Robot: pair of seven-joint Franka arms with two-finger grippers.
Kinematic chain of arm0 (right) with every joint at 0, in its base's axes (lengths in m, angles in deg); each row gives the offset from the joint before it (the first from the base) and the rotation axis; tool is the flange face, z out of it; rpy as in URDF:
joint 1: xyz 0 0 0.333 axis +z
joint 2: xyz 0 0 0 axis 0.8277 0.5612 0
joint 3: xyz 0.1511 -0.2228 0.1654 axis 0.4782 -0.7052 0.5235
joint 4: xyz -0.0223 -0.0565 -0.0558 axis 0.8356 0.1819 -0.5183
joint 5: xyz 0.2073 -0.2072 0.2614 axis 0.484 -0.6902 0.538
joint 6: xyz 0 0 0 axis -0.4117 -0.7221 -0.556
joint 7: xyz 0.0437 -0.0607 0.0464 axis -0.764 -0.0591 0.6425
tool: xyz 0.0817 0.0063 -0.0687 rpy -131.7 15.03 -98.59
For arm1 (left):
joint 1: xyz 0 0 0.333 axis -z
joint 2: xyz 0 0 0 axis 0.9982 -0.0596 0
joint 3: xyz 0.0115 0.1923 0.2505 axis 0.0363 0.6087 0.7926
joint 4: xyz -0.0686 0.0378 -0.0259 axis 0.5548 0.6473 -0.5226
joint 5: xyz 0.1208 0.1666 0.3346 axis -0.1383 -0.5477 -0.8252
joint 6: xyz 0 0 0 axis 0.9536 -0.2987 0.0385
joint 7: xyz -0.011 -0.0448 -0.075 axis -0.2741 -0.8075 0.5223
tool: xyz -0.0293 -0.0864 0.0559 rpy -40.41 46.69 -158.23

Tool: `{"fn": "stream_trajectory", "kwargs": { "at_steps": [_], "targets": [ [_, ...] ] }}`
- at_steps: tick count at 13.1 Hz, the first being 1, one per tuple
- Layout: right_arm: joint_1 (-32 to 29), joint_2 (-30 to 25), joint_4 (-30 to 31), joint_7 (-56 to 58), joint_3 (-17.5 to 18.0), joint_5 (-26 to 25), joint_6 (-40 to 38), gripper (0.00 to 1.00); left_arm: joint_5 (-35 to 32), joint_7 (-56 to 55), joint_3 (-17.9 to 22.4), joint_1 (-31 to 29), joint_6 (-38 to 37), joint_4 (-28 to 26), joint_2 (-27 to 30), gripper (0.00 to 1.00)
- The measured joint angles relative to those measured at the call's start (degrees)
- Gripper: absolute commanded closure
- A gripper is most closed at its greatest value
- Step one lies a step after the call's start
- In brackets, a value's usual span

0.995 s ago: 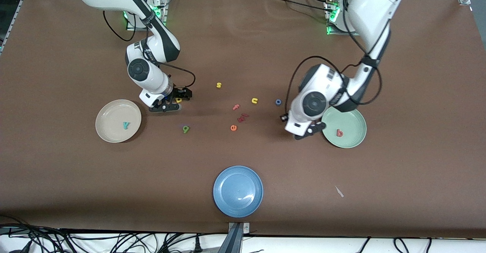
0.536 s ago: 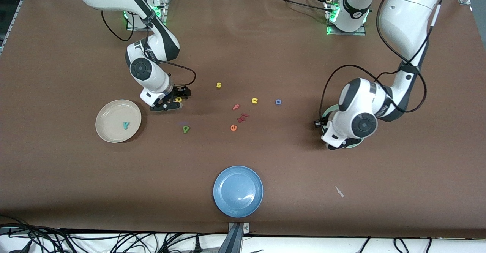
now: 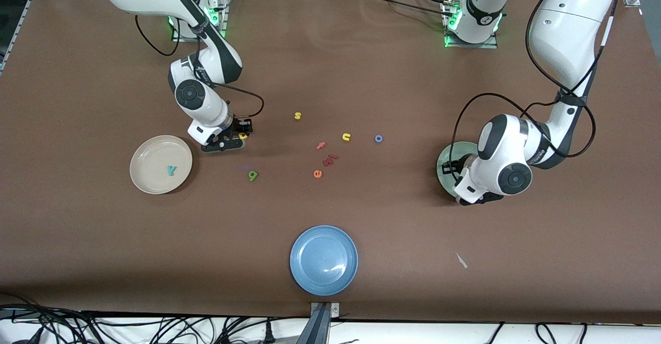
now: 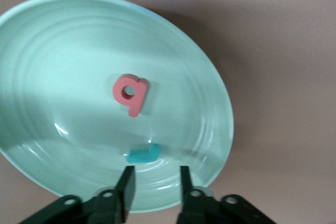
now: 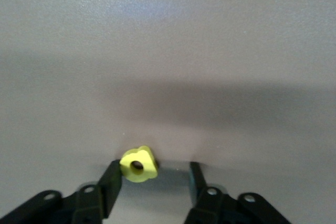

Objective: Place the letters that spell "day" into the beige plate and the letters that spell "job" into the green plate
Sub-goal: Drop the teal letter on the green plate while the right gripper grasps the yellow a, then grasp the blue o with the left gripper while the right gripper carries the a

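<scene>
At centre right, the left gripper (image 4: 155,184) hangs part-open and empty over the green plate (image 4: 210,82) holding the red-pink "b" (image 4: 130,93) and teal "j" (image 4: 143,153); at centre left, the right gripper (image 5: 152,182), part-open, brackets the yellow looped letter (image 5: 138,164).

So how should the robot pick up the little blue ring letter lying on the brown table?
The small blue foam ring "o" lies flat and alone on the brown table, with bare cloth all round it. Probably best to come straight down from above and pinch across the ring's outer rim, one finger on each side. It is round, so any angle should work.
</scene>
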Motion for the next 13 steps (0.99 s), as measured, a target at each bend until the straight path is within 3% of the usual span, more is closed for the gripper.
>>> {"fn": "stream_trajectory", "kwargs": {
  "at_steps": [2,7,11,13],
  "targets": [
    [0.70,-0.03,-0.02,-1.27,0.01,-0.03,0.00,0.53,0.01,-3.02,-1.37,1.13,0.01,0.17,0.12,0.00],
    [1.35,-0.03,-0.06,-2.75,-0.03,-0.06,0.00,0.62,0.01,-24.47,-7.48,8.79,2.59,0.60,0.33,0.00],
    [1.39,-0.06,-0.10,-2.86,-0.01,-0.06,-0.01,0.85,0.01,-36.30,-8.65,14.84,8.65,-0.82,0.34,0.01],
    [1.55,-0.16,-0.18,-3.00,0.03,-0.06,-0.05,0.89,0.00,-37.99,-8.68,16.14,10.58,-2.64,0.55,0.01]
  ]
}}
